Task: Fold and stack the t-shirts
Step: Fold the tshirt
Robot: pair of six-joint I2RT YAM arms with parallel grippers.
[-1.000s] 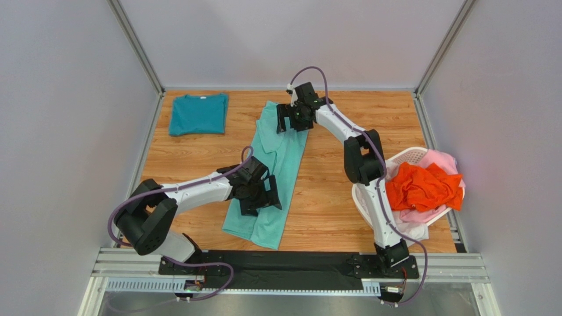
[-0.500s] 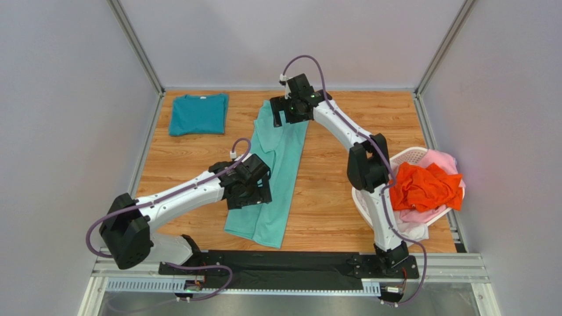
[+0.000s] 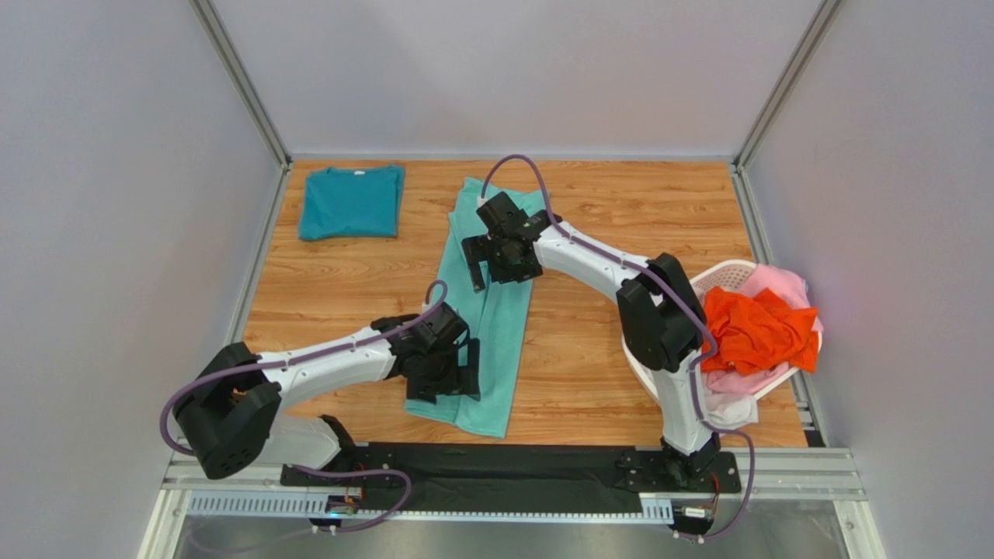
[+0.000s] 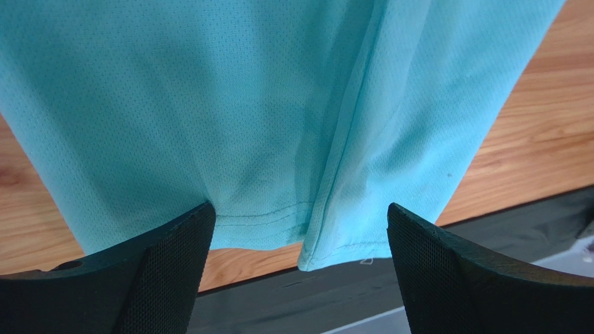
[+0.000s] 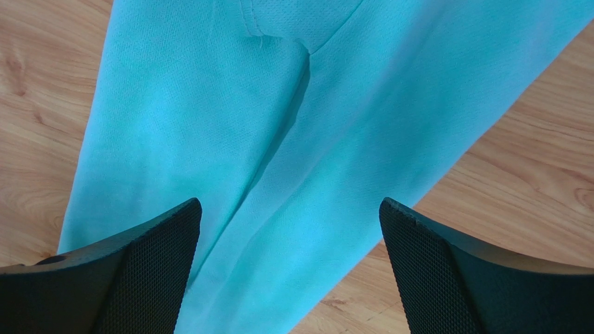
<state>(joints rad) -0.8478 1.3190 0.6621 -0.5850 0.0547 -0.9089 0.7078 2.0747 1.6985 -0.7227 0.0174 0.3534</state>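
A light mint-aqua t-shirt (image 3: 504, 324) lies folded into a long narrow strip down the middle of the table. My left gripper (image 3: 450, 375) is open and low over its near end; the hem (image 4: 279, 221) lies between its fingers (image 4: 164, 278). My right gripper (image 3: 495, 259) is open over the shirt's upper half, and cloth (image 5: 279, 139) fills the space between its fingers (image 5: 139, 278). A darker teal t-shirt (image 3: 350, 200) lies folded at the far left. Orange (image 3: 753, 330), pink (image 3: 784, 285) and white (image 3: 733, 408) shirts are piled in the basket.
The white plastic laundry basket (image 3: 723, 275) stands at the table's right edge, beside the right arm. The black mounting rail (image 3: 513, 466) runs along the near edge, just past the mint shirt's hem. Grey walls enclose the table on three sides.
My right gripper has moved from the shirt's far collar end toward me along the strip. My left gripper has moved nearer, down to the hem. Both stay open.
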